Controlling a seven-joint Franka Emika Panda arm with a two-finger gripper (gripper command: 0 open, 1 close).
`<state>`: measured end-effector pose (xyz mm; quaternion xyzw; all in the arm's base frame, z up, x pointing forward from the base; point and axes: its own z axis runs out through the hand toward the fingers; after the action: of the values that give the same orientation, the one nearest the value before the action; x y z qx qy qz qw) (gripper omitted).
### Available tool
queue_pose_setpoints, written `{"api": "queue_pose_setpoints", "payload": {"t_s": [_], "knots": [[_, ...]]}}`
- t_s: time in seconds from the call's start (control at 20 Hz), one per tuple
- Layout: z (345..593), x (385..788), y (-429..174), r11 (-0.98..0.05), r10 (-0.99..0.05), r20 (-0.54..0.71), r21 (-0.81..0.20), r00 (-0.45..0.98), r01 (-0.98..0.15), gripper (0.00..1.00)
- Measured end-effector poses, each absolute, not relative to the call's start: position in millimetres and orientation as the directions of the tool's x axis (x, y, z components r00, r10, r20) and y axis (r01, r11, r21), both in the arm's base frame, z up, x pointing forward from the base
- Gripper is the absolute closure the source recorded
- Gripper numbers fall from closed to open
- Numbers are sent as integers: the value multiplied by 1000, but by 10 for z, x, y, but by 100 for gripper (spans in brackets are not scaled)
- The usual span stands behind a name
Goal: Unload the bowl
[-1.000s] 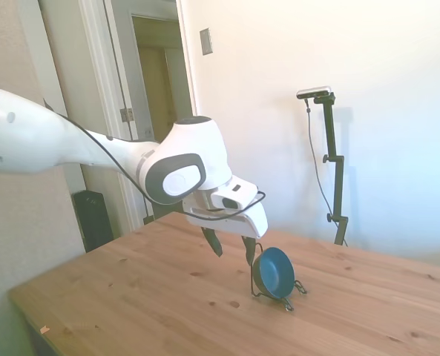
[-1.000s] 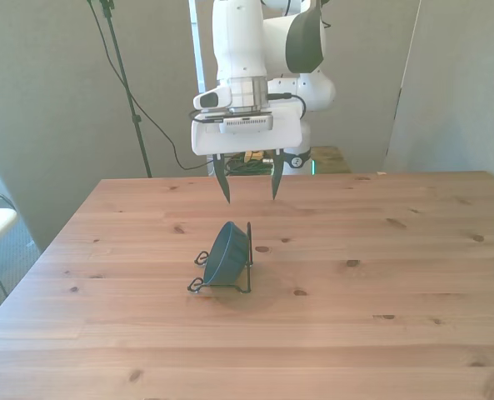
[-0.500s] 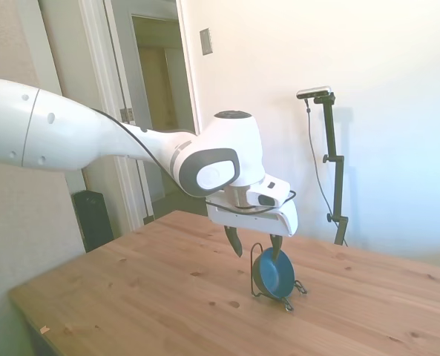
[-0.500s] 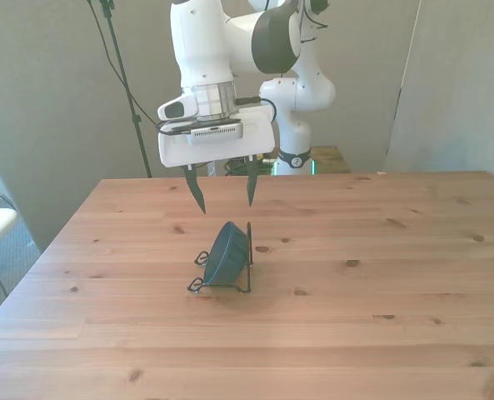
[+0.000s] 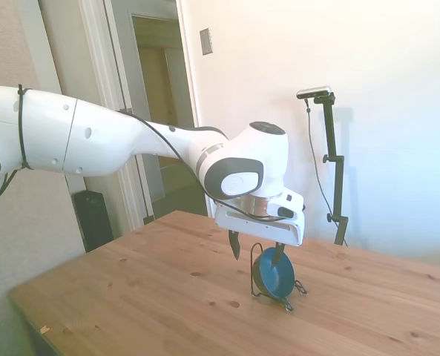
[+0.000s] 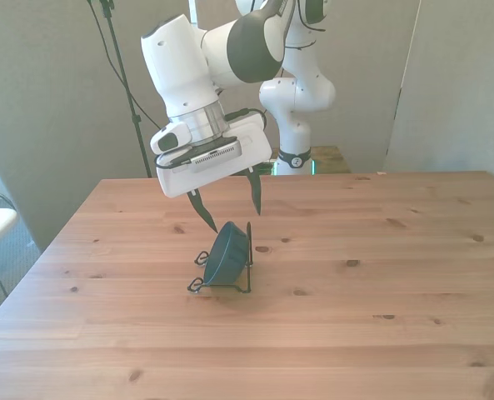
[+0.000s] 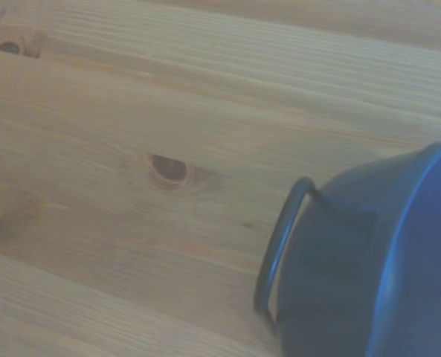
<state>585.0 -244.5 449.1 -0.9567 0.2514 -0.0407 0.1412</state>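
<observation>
Reaching down over the bench [image 6: 380, 275], the white arm tilts its tool [image 6: 232, 210] so the dark fingers spread wide just above the bowl [image 6: 227, 252], not gripping anything. That smooth, dark-blue bowl stands on edge, propped in a thin black wire rack [image 6: 247, 262] near mid-bench. Bench is knotty pale pine planks; plain white walls and a doorway [image 5: 156, 104] behind.

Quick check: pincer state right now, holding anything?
Pincer: open, empty, hanging just above the bowl propped on edge in the wire rack.
</observation>
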Motion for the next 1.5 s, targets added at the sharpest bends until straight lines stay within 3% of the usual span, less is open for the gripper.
{"api": "queue_pose_setpoints", "payload": {"t_s": [0.4, 0.45, 1.5], "knots": [[4219, 5900, -2419, -895, -367, 23, -280, 930, -347, 0], [4217, 5894, -2424, -898, -361, 24, -280, 932, -341, 100], [4165, 5883, -2338, -911, -314, 31, -292, 949, -292, 100]]}}
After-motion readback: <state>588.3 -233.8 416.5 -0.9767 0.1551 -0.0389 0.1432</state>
